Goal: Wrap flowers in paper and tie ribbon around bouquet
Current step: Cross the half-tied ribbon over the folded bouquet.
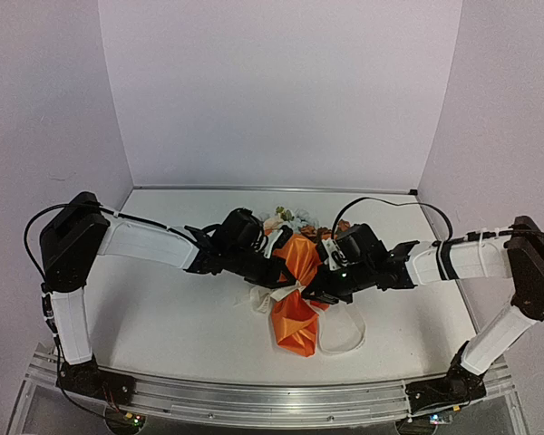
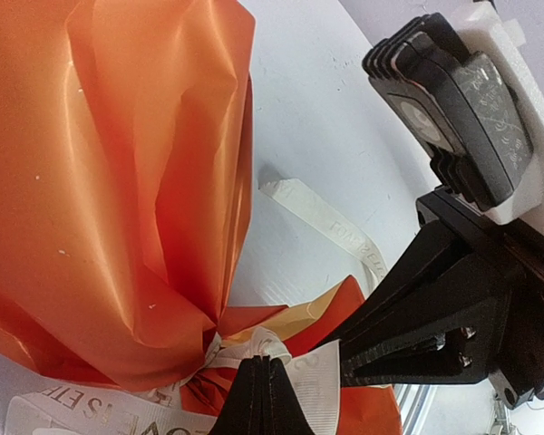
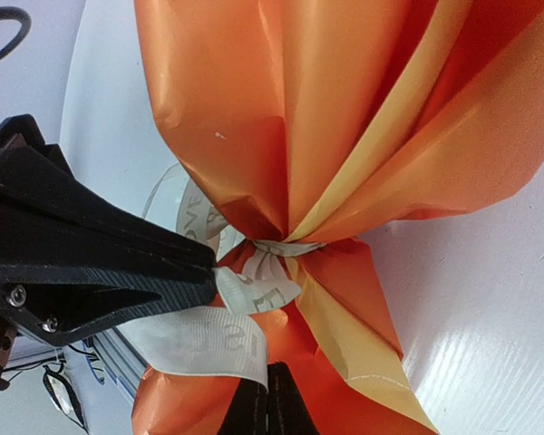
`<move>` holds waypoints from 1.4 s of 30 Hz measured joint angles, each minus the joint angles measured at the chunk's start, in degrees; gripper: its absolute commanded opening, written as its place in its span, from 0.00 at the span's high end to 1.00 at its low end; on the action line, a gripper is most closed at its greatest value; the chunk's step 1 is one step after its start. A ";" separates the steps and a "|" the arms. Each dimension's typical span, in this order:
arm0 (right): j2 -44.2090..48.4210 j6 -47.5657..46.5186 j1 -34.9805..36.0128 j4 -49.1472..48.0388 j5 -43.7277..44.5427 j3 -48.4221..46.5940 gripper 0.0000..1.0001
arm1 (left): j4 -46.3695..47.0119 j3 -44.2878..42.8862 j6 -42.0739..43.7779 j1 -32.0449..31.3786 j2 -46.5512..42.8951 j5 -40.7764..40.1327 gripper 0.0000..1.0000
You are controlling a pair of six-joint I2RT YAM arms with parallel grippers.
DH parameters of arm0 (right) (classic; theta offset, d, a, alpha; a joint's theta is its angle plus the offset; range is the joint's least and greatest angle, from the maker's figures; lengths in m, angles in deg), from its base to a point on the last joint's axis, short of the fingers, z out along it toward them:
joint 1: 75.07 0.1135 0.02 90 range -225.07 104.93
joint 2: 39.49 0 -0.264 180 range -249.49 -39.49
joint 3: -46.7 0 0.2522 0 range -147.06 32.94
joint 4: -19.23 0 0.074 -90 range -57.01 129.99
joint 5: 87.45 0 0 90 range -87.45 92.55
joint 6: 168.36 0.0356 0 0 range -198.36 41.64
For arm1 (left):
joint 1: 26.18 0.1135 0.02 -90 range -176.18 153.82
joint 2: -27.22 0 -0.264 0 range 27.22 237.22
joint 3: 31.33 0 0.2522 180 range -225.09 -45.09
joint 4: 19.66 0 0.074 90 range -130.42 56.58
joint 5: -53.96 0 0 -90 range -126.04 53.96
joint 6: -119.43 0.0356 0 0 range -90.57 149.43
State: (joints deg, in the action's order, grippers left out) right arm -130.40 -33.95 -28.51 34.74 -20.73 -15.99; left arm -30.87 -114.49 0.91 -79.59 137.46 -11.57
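Bouquet (image 1: 295,299) lies mid-counter (image 1: 181,317), centre of the top view, wide end toward the back. Flowers (image 1: 288,217) mostly hidden behind both arms, only pale blooms showing. Paper (image 2: 118,181) pinched to a waist, orange out, yellow inner face showing in the folds. Ribbon (image 3: 208,340) bunched at that waist; lettering partly legible, loose loops trailing lower right. Left pincer (image 2: 261,367) fully closed, tips nipping the ribbon at the knot. Right pincer (image 3: 270,385) closed tight at bottom edge of its wrist view, cut off by the frame; ribbon tail lies at its tips, grip on it cannot be told.
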 measured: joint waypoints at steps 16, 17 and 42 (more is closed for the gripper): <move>1.38 -1.34 1.87 3.98 1.41 -3.64 1.00 | -1.93 -1.96 2.09 1.67 -0.30 0.02 1.00; 1.35 -1.32 1.87 4.00 1.41 -3.98 1.00 | -2.52 -2.15 2.35 1.73 -0.44 0.04 1.00; -12.31 5.85 -0.02 -13.45 0.26 -6.38 1.00 | -3.61 -2.46 4.53 3.21 -1.65 5.38 1.00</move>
State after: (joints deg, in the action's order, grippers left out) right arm -142.72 -28.10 -28.53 21.29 -20.47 -22.37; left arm -34.48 -116.95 5.44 -76.38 135.81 -6.19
